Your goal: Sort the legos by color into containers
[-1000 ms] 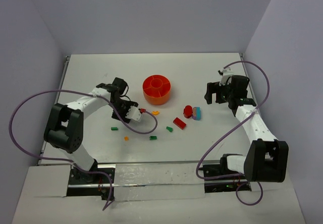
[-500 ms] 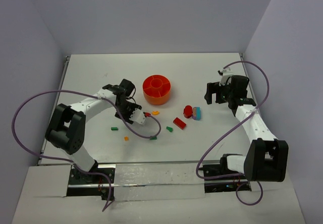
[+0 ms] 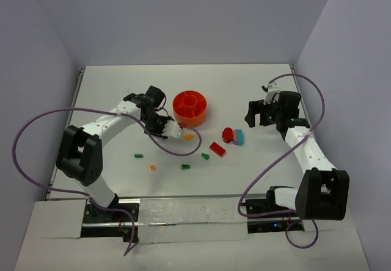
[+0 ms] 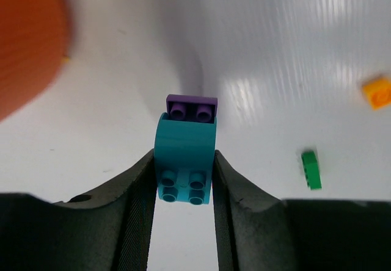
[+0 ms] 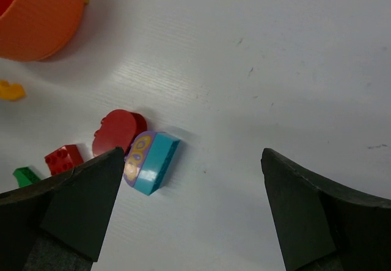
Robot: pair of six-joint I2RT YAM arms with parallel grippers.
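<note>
We see the left claw pinching a teal-and-purple brick between its fingers, near the orange bowl. Our right claw gapes wide over the surface, with another teal brick just beside one finger.

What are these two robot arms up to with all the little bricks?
They are sorting toy bricks by color into the orange bowl. The left gripper pinches a teal brick with a purple cap, close beside the bowl. The right gripper hangs open near a red round piece and another teal block. A red brick and small green ones lie loose on the table.
</note>
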